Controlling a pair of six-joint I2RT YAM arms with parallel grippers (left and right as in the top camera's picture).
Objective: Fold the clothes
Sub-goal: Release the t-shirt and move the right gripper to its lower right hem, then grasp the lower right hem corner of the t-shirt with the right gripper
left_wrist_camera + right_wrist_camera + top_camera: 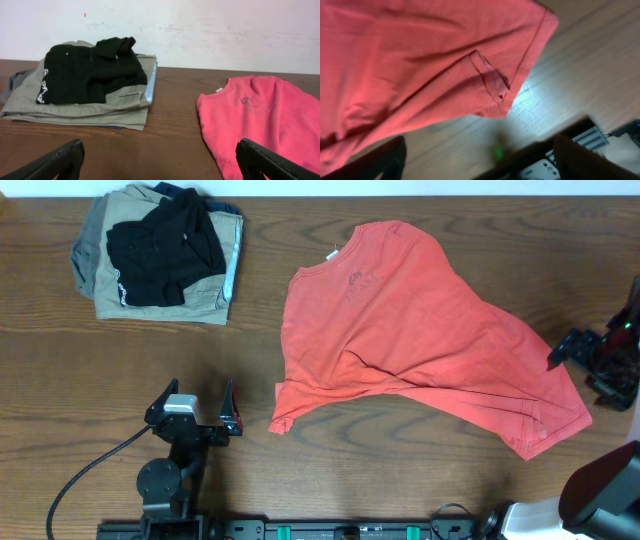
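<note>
T-shirt (400, 330) spread on surface (300, 460), skewed, creased, one sleeve (285, 418) bunched; well off its collar, folded pile (160, 260). By bunched sleeve, left end effector (197, 395), released; just beside opposite edge, right end effector (479, 145), released. Judgement: pinch sleeve and edge, draw flat before folding

The T-shirt (400, 320) is red-orange with a small dark print and a white label (218, 90) at its neck. Left of it, a black garment (165, 250) with white lettering lies on khaki and grey folded clothes (100, 300). The worktop (80, 380) is dark brown wood-grain.
</note>
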